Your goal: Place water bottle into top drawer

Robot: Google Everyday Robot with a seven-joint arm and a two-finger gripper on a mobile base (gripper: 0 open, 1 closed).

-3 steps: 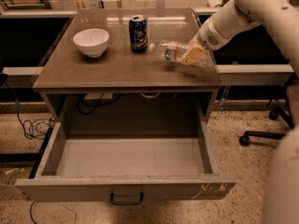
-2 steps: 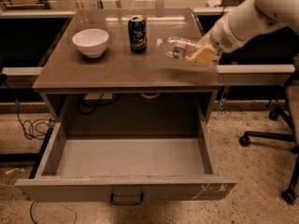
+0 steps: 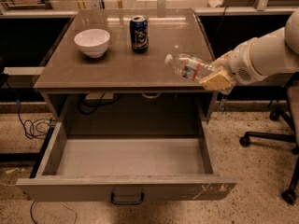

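Carrying step in hand. The gripper (image 3: 216, 80), fingers clamped on the bottle (image 3: 189, 67), holds it sideways above the worktop's (image 3: 107, 66) front-right corner. The drawer (image 3: 126, 189) stands open below. Next move needs clearing the front edge, lowering, then release.

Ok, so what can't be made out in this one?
Camera view:
Water bottle: base hidden inside the gripper holding it in the air.
Arm: cut off by the right edge.
Can: label print too small to read.
Drawer: open, but the recess behind it is too dark.
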